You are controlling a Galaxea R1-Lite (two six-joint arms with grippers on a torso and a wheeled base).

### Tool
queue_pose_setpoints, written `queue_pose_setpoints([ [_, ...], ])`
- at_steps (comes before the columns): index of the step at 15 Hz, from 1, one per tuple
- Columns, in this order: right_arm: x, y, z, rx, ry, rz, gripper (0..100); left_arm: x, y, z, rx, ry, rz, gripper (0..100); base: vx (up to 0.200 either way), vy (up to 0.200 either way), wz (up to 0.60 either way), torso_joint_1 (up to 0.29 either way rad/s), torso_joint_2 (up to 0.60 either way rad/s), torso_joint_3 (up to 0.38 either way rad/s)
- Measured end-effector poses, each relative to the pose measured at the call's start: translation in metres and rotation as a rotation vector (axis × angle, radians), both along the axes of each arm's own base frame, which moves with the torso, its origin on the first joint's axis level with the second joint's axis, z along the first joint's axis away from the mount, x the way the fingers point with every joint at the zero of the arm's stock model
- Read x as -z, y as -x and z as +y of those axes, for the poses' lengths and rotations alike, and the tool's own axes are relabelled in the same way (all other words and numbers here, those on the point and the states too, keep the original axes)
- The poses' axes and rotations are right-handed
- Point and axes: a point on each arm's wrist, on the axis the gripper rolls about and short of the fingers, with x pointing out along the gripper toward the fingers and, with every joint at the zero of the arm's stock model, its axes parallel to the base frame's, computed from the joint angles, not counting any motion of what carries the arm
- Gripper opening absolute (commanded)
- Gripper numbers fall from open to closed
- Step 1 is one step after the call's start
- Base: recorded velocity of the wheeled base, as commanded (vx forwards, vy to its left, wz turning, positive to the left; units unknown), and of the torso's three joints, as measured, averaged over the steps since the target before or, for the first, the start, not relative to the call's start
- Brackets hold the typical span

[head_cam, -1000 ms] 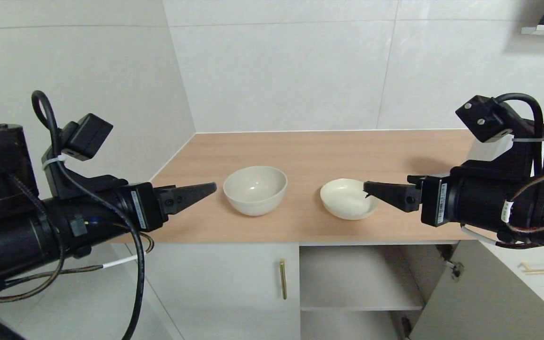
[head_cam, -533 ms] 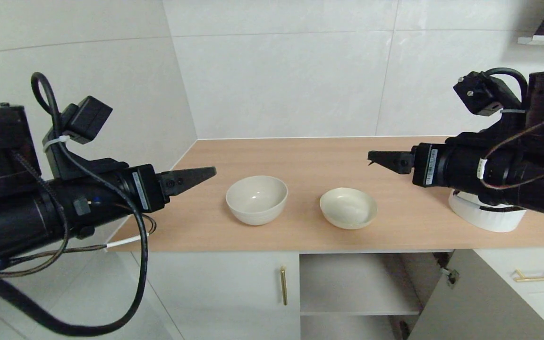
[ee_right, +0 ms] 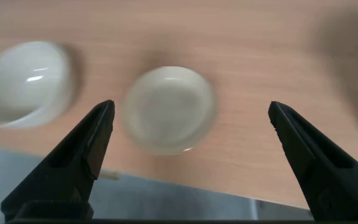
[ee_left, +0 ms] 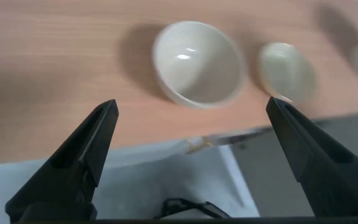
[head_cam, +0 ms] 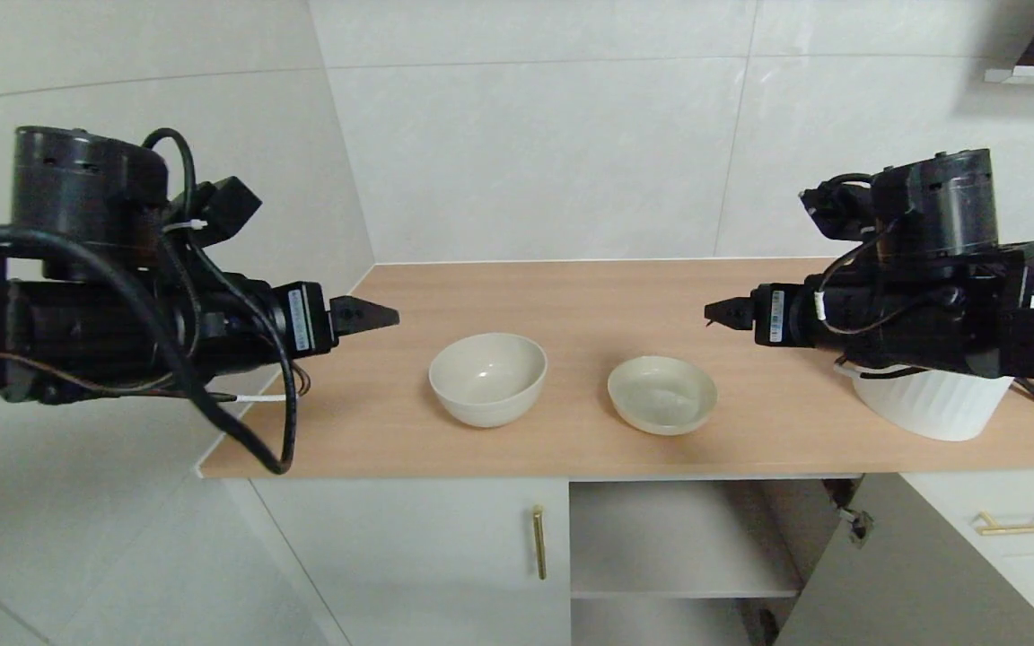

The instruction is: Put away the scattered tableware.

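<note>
A deep cream bowl point(head_cam: 487, 377) and a shallow cream dish point(head_cam: 662, 393) sit side by side on the wooden counter point(head_cam: 589, 296), near its front edge. My left gripper point(head_cam: 381, 316) hovers above the counter's left end, to the left of the bowl. Its fingers stand wide open with nothing between them, and the left wrist view looks down between them at the bowl point(ee_left: 197, 62) and dish point(ee_left: 286, 70). My right gripper point(head_cam: 716, 313) hangs to the upper right of the dish, also open and empty, with the dish point(ee_right: 168, 109) and bowl point(ee_right: 27, 81) below it.
A white ribbed bowl point(head_cam: 930, 405) stands on the counter at the right, partly behind my right arm. Below the counter, a cabinet point(head_cam: 679, 538) is open with a shelf inside, its door point(head_cam: 912, 574) swung out to the right. A closed door with a brass handle point(head_cam: 537, 536) is beside it.
The camera tilted up early on. My right gripper moved back away from the dish rim. Both wrists have since rolled, and the left gripper pulled back slightly. Bowl and dish stayed put.
</note>
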Motion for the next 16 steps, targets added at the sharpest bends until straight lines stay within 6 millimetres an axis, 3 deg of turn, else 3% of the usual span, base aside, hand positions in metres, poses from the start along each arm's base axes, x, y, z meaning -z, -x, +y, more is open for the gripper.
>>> queue_pose_setpoints([
  [4,0.013,-0.015,0.006,0.063,0.001,0.032,100,0.023,-0.037,-0.01,-0.101,-0.091,0.091,100,0.0,0.0,0.0,0.0,0.0,0.0],
  [12,0.02,-0.015,0.012,0.052,0.01,0.049,100,0.077,-0.078,-0.048,-0.114,-0.152,0.214,100,0.0,0.0,0.0,0.0,0.0,0.0],
  [16,0.019,-0.015,0.013,0.049,0.007,0.048,100,0.09,-0.092,-0.056,-0.132,-0.137,0.238,100,0.0,0.0,0.0,0.0,0.0,0.0],
])
